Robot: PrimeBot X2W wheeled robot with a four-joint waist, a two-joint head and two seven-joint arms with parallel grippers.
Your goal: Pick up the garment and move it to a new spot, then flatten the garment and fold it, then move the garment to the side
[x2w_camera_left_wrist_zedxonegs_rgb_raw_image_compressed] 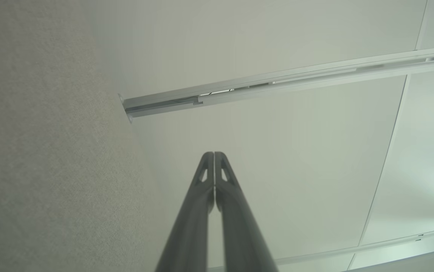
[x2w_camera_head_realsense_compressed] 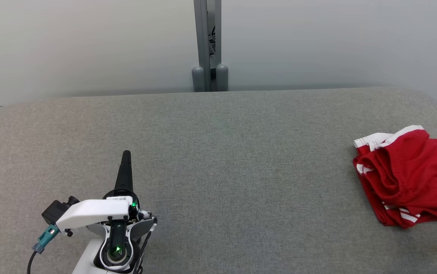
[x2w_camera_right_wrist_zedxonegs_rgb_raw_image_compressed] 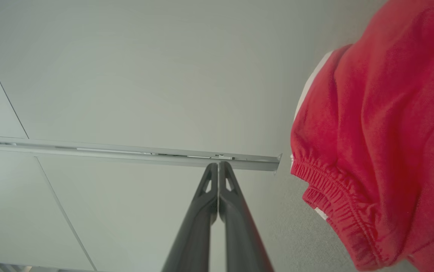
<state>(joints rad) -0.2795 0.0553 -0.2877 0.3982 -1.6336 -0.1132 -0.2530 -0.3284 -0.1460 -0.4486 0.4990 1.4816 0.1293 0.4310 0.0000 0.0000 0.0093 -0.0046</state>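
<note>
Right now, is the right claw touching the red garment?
Apart. The right wrist view shows a strip of bare grey table between the shut right claw and the garment lying beside it.

Red shorts (x2w_camera_head_realsense_compressed: 405, 179), white side stripes and white trim. Folded, not flat: gathered into a compact, uneven bundle with layers lying over each other. They sit at the far right end of the grey fabric-covered table (x2w_camera_head_realsense_compressed: 218, 152), near its right edge. The gathered elastic waistband (x2w_camera_right_wrist_zedxonegs_rgb_raw_image_compressed: 330, 189) is exposed and puckered.
</note>
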